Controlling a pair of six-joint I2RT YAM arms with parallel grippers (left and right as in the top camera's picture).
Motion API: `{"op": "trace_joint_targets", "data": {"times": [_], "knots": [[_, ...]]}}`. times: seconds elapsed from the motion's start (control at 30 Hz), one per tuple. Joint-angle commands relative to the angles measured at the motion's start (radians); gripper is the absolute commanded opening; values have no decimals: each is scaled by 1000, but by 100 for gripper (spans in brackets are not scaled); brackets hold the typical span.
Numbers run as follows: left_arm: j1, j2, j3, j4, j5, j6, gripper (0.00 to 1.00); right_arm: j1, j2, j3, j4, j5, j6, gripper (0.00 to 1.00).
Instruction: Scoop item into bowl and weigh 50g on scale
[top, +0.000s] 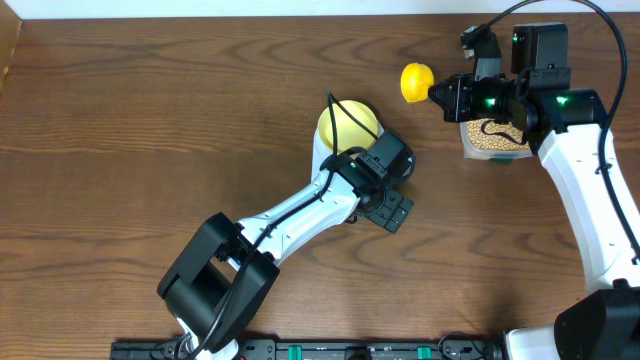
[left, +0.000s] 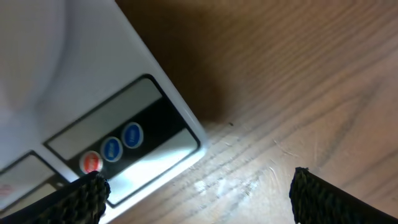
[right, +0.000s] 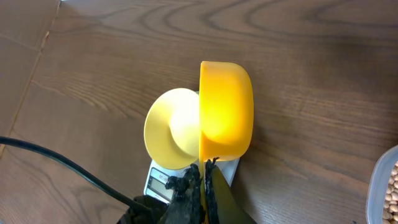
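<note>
Scale (left: 124, 68) diagonal, display end toward the left hand (left: 199, 186)

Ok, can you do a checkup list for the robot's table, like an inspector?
Surface: brown wooden table, bare wood showing.
Job's things: bowl sits on the scale; beans lie in a clear tub.
Clutter: nothing seen.
Grippers: left fingers open, by the scale's buttons; right fingers shut on the yellow scoop.
Cables: black cable runs to the right wrist.
Surroundings: black rail at the near edge.
</note>
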Motion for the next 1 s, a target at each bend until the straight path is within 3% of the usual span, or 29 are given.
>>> {"op": "trace_joint_targets", "data": {"times": [0.0, 0.97], "knots": [[2, 18, 3, 14, -48, 11, 95, 3, -5, 22, -4, -2, -18, 1], [37, 65, 3, 32, -46, -31, 95, 3, -5, 22, -13, -2, -26, 1]]}}
